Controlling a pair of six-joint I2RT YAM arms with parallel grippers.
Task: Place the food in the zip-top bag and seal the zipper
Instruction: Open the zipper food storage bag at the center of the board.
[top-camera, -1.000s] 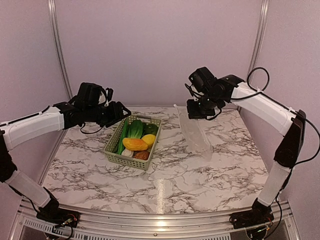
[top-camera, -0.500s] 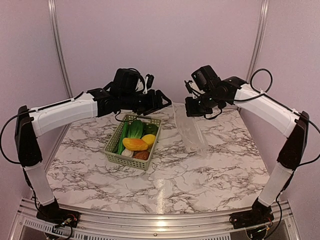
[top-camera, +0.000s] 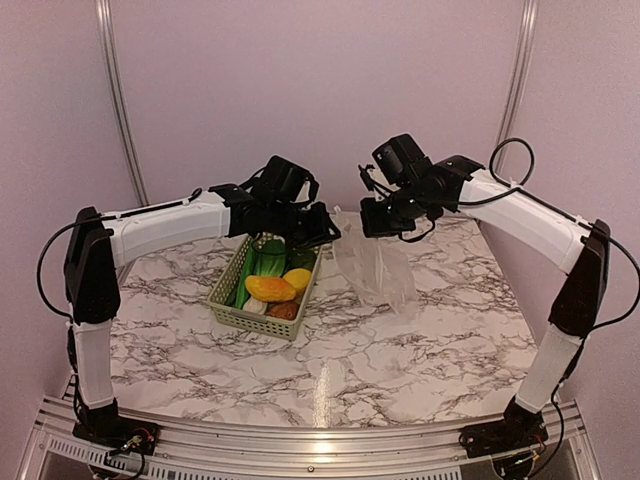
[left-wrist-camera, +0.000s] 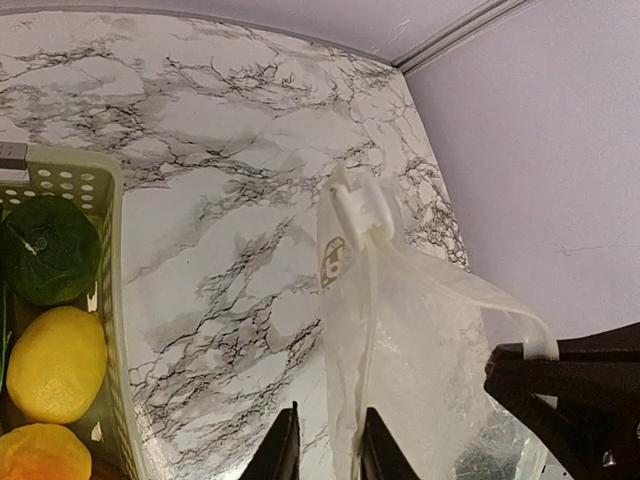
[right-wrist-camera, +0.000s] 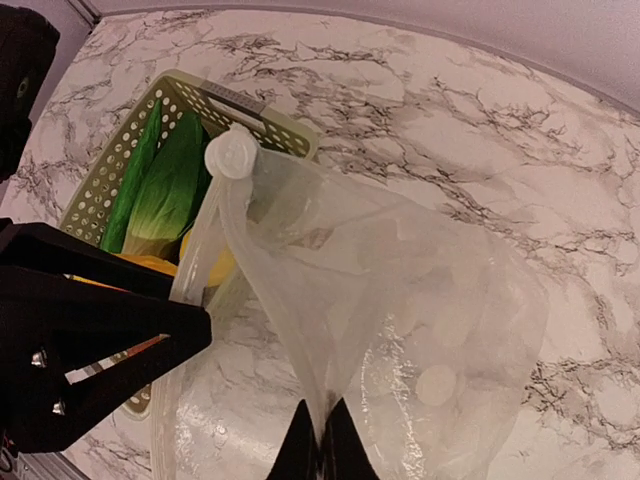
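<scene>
The zip-top bag (top-camera: 378, 268) is clear with white dots and hangs with its mouth lifted, right of the basket. My right gripper (top-camera: 376, 222) is shut on one layer of the mouth (right-wrist-camera: 324, 410). My left gripper (top-camera: 327, 230) has reached over the basket. Its fingers stand narrowly apart around the other mouth edge (left-wrist-camera: 330, 420), with marble showing in the gap. A white slider (left-wrist-camera: 360, 205) sits at the end of the zipper (right-wrist-camera: 205, 240). The food lies in the basket: green vegetables (top-camera: 268, 258), an orange piece (top-camera: 268, 289), a yellow one (top-camera: 297, 279) and a brown one (top-camera: 284, 310).
The pale green lattice basket (top-camera: 228, 300) stands left of centre on the marble table (top-camera: 400, 350), under my left forearm. The back wall and two metal posts (top-camera: 118, 100) close off the far side. The bag's lower end rests on the marble.
My left arm has swung right, from beside the basket across it to the bag's mouth, and its jaws have narrowed. My right gripper has shifted a little left, and the bag's mouth has spread wider.
</scene>
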